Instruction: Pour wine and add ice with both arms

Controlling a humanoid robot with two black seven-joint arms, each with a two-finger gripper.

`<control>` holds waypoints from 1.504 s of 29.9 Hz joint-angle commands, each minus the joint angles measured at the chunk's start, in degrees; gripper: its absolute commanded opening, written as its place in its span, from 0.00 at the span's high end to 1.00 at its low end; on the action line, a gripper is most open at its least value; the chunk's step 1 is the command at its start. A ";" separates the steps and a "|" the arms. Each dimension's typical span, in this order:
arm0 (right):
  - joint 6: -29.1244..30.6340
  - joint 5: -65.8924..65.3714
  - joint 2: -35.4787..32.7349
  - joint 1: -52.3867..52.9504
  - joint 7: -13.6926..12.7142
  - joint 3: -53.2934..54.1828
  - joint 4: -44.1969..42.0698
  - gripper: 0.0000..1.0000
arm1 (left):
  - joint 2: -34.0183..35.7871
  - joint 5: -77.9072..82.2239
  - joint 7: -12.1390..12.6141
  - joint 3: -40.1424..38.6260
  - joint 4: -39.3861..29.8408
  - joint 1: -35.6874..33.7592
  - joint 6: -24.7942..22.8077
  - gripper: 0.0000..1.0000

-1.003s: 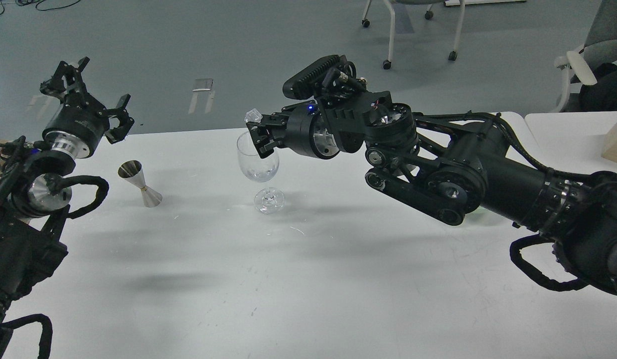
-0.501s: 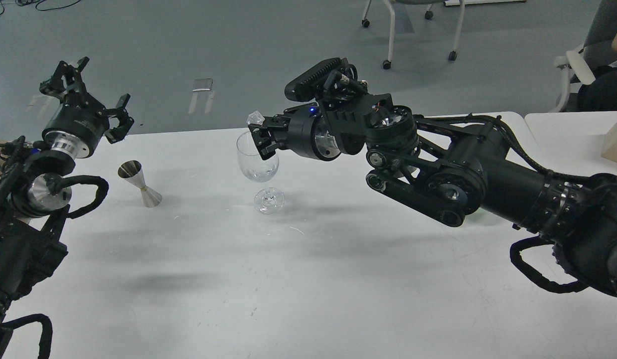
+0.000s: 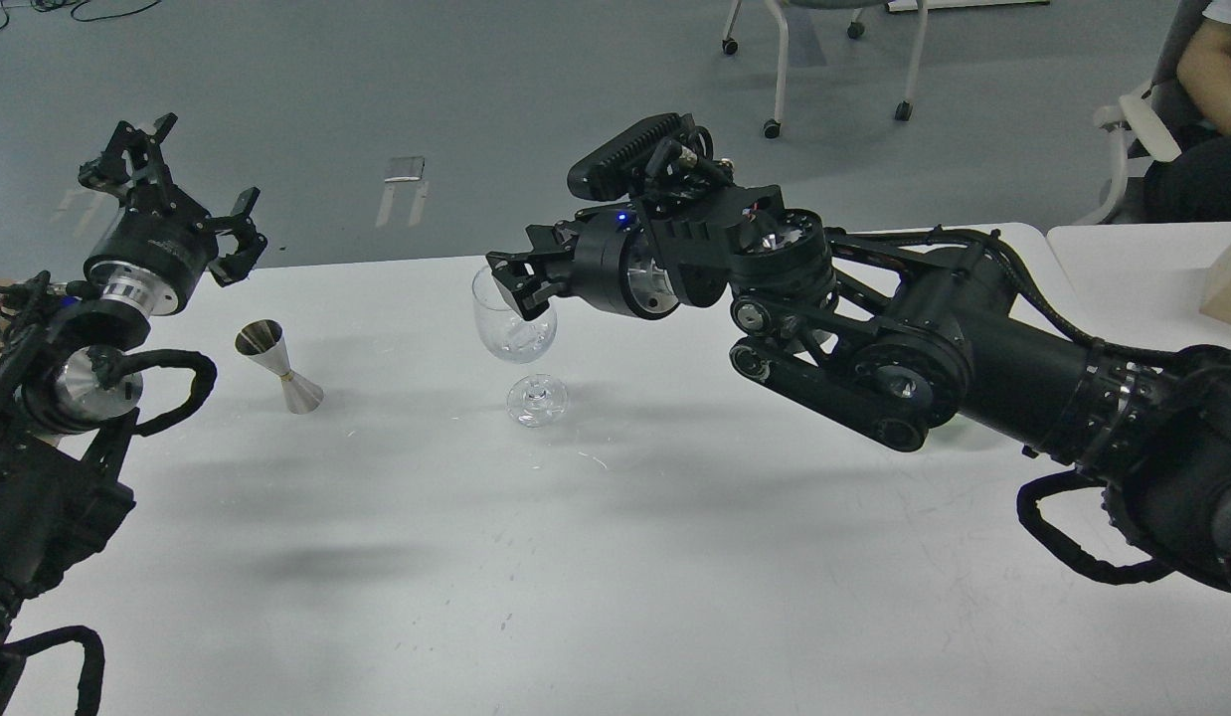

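Observation:
A clear wine glass (image 3: 515, 326) stands upright on the white table (image 3: 615, 557), with glassy glints low in its bowl; I cannot tell liquid from ice there. My right gripper (image 3: 506, 279) hovers at the glass's rim with its fingers apart and nothing between them. My left gripper (image 3: 208, 159) is open and empty, raised over the table's far left edge. A steel jigger (image 3: 278, 366) stands below and to the right of it. The heap of ice and the pale green bowl are hidden behind my right arm.
A pale wooden block (image 3: 1230, 281) sits on the adjoining table at far right. Office chairs (image 3: 819, 60) and a seated person (image 3: 1207, 89) are beyond the table's far edge. My right arm spans the table's right half.
The clear cube held in my right gripper's fingertips is gone from them, and the fingers have spread open over the glass. The left arm has not moved.

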 commanded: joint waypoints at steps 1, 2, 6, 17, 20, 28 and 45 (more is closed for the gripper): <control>-3.28 0.32 0.00 0.47 -0.17 5.52 0.95 0.01 | 0.61 0.00 0.09 0.03 -0.02 0.00 0.00 0.02; -3.56 0.33 0.00 0.30 -0.17 7.03 1.13 0.01 | 0.61 0.00 0.09 0.03 -0.02 0.00 0.00 0.02; -3.82 0.50 0.00 0.03 -0.17 14.33 1.48 0.00 | 0.53 0.00 0.00 0.21 -0.02 0.00 -0.09 0.02; -4.35 7.08 0.00 -3.39 -0.17 40.16 1.74 0.00 | 0.26 -0.35 0.00 0.29 -0.46 -0.53 -1.32 0.02; -4.35 17.53 0.00 -3.83 -0.08 45.18 0.95 0.00 | 0.35 -0.35 0.18 0.56 -0.46 -1.14 -1.67 0.02; -5.23 43.18 -3.50 -7.26 -0.17 53.35 -0.01 0.00 | 0.17 -0.09 -6.39 0.47 -0.98 -1.67 -5.00 0.02; -4.88 85.31 -8.09 -13.23 -0.08 61.45 -16.54 0.00 | -0.62 -0.17 -11.34 0.73 -0.46 -1.14 -4.57 0.02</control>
